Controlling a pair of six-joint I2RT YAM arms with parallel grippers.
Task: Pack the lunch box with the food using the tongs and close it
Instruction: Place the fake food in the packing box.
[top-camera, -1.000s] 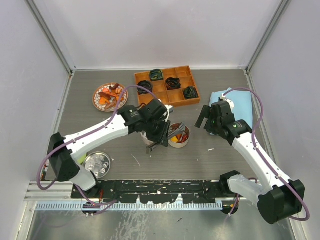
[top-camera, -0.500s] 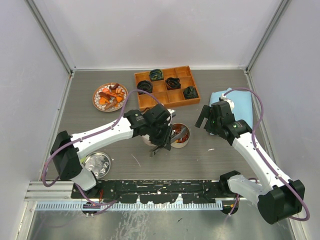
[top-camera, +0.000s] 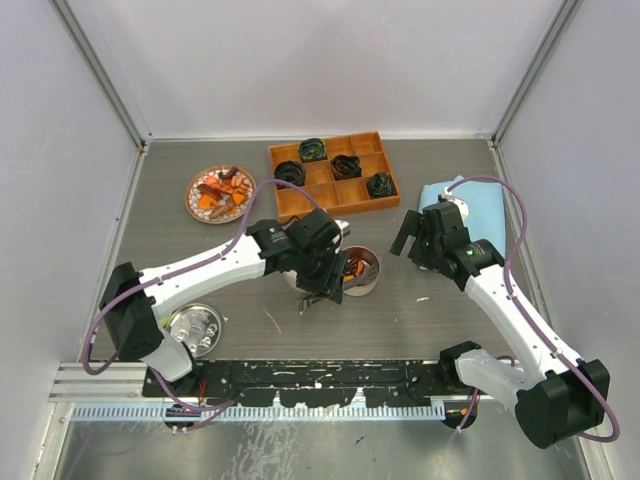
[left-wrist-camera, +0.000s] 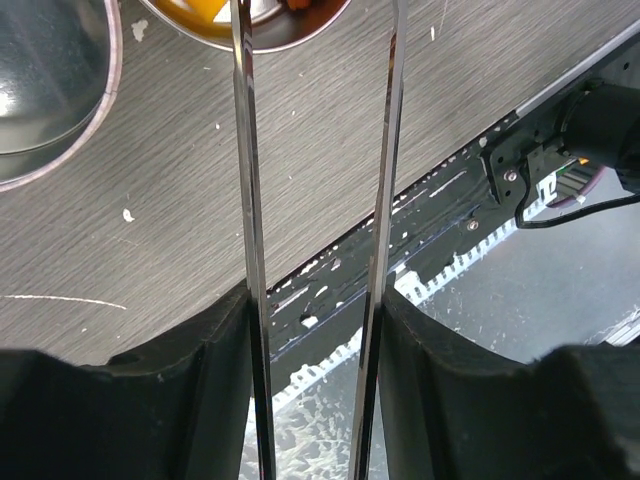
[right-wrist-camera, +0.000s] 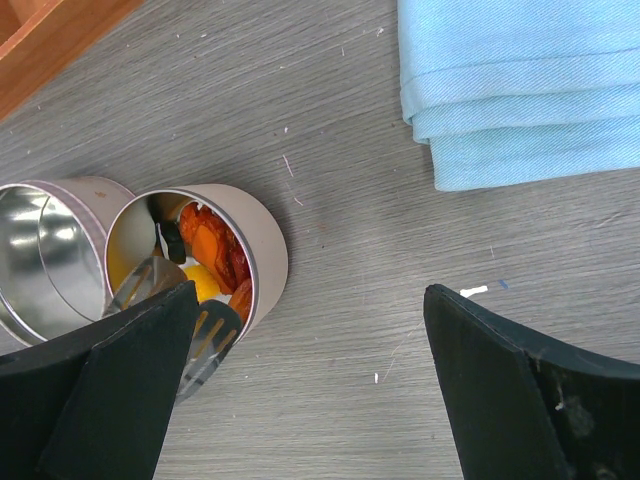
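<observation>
The grey table (top-camera: 420, 320) carries an orange compartment tray (top-camera: 355, 192) at the far side and a folded blue cloth (right-wrist-camera: 520, 90) to the right. A plate (top-camera: 188, 197) at the far left holds part of the food (top-camera: 220, 190). At centre, an empty tin (right-wrist-camera: 40, 250) and a filled tin (right-wrist-camera: 265, 250) stand side by side, the latter containing orange, red and yellow pieces. The left gripper (left-wrist-camera: 315, 300) clamps the tongs (left-wrist-camera: 245, 200). The tong arms are apart, with the tips at the filled tin's mouth. The right gripper (right-wrist-camera: 310, 290) hovers near that tin, fingers wide, holding nothing.
</observation>
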